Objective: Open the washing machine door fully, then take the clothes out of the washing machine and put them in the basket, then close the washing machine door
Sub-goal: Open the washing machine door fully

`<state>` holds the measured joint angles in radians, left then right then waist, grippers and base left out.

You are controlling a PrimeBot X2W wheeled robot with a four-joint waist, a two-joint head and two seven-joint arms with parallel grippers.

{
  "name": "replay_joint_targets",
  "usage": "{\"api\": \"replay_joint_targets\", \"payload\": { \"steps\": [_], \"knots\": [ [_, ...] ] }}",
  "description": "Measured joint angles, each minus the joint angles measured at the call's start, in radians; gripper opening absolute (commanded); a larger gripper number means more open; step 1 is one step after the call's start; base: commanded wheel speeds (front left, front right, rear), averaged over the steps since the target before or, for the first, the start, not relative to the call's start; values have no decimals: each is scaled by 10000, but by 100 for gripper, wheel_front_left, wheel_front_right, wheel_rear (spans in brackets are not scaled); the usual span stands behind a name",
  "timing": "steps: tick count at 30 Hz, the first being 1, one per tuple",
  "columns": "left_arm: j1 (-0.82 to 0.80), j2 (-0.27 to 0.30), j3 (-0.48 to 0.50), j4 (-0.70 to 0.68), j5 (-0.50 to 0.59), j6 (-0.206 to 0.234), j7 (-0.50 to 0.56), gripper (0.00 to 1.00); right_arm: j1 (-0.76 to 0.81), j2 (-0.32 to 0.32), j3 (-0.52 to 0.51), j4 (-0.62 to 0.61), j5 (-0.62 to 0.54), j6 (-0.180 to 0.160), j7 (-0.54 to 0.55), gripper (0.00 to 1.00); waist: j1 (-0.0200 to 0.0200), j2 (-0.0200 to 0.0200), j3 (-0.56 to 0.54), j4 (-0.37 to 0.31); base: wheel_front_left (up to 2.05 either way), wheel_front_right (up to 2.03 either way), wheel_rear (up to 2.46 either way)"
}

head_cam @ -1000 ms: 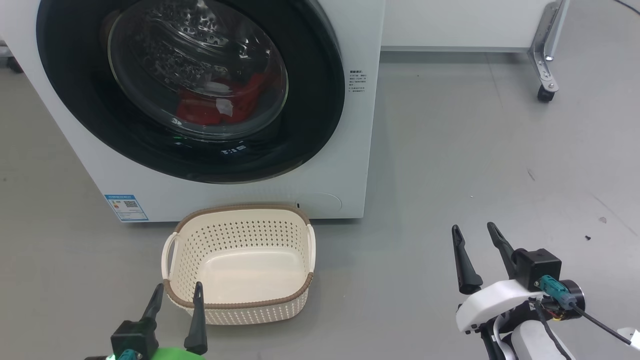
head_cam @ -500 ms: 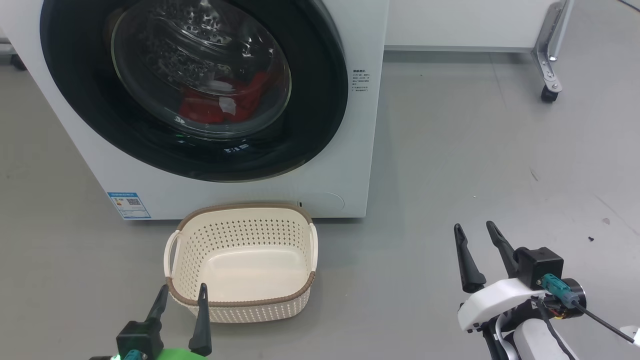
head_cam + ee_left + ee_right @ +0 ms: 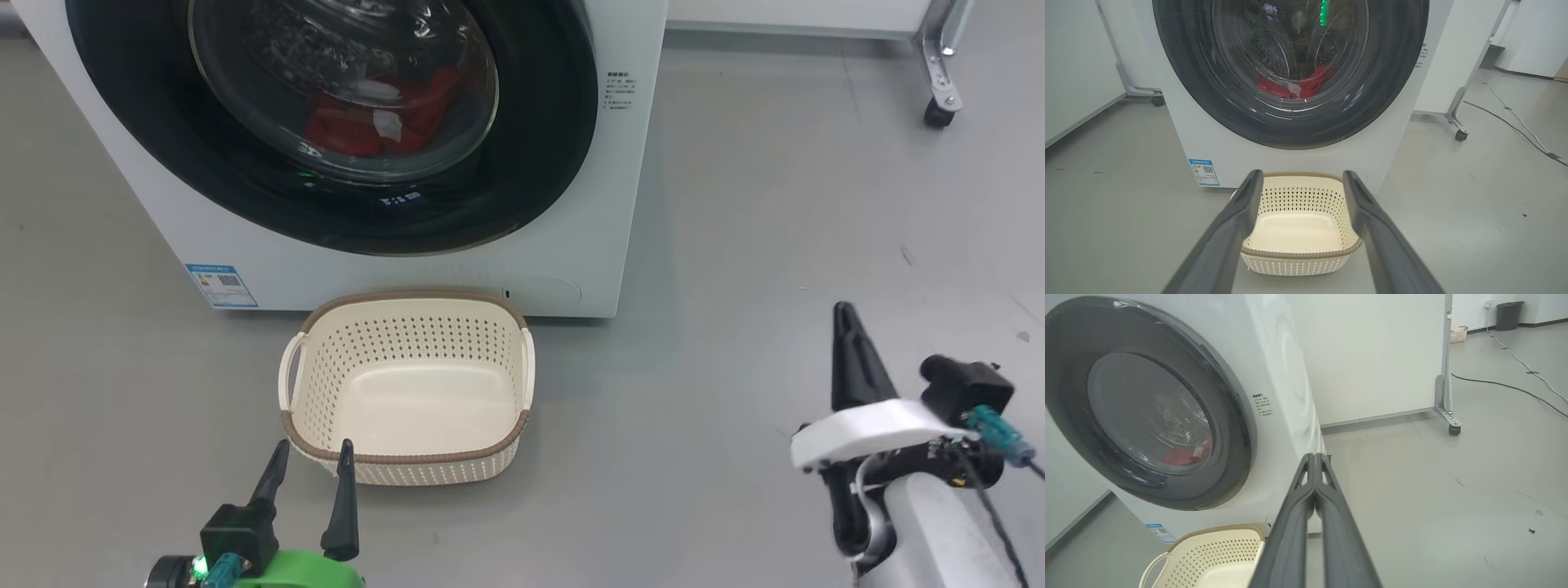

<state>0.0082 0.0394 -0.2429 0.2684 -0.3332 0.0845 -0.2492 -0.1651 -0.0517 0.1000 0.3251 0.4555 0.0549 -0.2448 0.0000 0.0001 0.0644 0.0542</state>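
The white washing machine (image 3: pixel 629 188) stands ahead with its round black washing machine door (image 3: pixel 539 163) shut flat against the front. Behind the door's glass lie red clothes (image 3: pixel 359 122) at the bottom of the drum, also visible as clothes (image 3: pixel 1294 83) and clothes (image 3: pixel 1186 455). The cream basket (image 3: pixel 408 453) sits on the floor just before the machine, with nothing in it. My left gripper (image 3: pixel 314 457) hovers open well above and short of the basket. My right gripper (image 3: pixel 845 314) is shut on nothing, high over the floor to the right of the machine; its fingers (image 3: pixel 1314 473) press together.
Grey floor stretches to the right of the machine. A white panel on a wheeled metal foot (image 3: pixel 939 102) stands behind at the far right. A cable (image 3: pixel 1506 388) runs along the floor further back, near a dark bin (image 3: pixel 1508 314).
My right gripper has closed from open to shut and turned slightly. The head camera has tilted, so the machine and basket sit higher and further right in the picture.
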Motion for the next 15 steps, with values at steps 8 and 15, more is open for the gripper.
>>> {"api": "replay_joint_targets", "payload": {
  "steps": [8, 15],
  "knots": [
    [-485, 13, -439, -265, -2, 31, -2, 100, -971, 21, -1473, -96, 2255, -44, 366, 0, 0, 0, 716, 237, 0, 0, 0],
    [-925, 15, -899, -522, -171, 31, -2, 100, -2452, 17, -2010, -305, 3453, 54, 1344, 0, 0, 0, 1467, 598, 0, 0, 0]
  ]
}}
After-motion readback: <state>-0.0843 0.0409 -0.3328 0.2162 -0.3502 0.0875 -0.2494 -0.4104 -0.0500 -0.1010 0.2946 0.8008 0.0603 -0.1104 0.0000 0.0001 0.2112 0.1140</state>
